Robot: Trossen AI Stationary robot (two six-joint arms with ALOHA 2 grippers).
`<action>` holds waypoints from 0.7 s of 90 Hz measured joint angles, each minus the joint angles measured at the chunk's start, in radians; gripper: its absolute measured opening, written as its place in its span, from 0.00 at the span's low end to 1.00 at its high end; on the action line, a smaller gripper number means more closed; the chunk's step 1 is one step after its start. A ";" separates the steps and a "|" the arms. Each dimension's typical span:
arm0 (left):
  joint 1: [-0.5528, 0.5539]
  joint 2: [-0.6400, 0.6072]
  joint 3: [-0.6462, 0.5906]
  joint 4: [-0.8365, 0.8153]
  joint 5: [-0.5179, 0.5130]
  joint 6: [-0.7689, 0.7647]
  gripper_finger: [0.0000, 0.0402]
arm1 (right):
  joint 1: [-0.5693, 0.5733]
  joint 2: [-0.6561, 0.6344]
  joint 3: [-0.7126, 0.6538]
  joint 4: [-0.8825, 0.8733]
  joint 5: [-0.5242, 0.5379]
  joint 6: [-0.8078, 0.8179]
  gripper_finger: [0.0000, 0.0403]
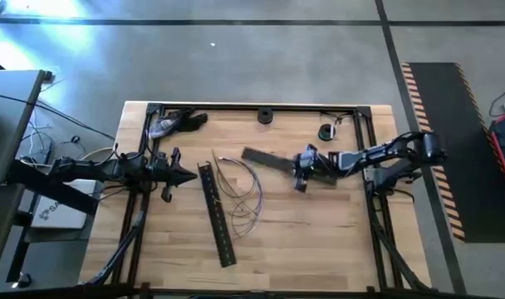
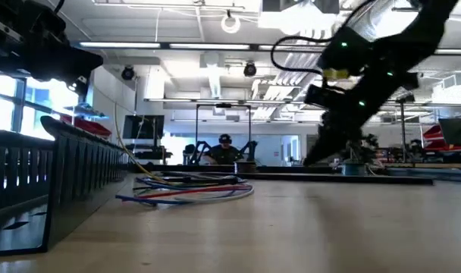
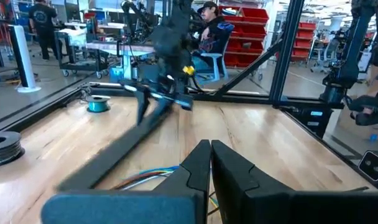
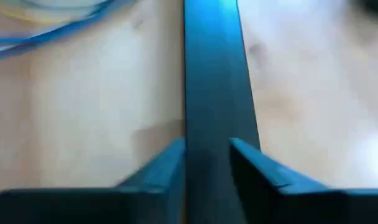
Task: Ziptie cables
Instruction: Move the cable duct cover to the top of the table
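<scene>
1. We see the cables lying as a loose bundle of thin curved strands on the wooden table, near its middle; in the low view they rest flat on the surface.
2. Just beside them on the left-arm side lies a long black slotted strip, set at a slant.
3. We find the right gripper past the cables on their right-arm side, its jaws closed upon a second black strip; the right wrist view shows that strip running between the two fingers.
4. The left gripper sits near the table's left edge, apart from the cables; its fingers stand almost together, holding nothing.
5. In the left wrist view we note a seated person in the room beyond.
</scene>
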 joint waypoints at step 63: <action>0.000 0.000 0.000 -0.001 0.000 -0.001 0.00 | -0.164 0.152 0.125 -0.222 -0.412 -0.128 0.07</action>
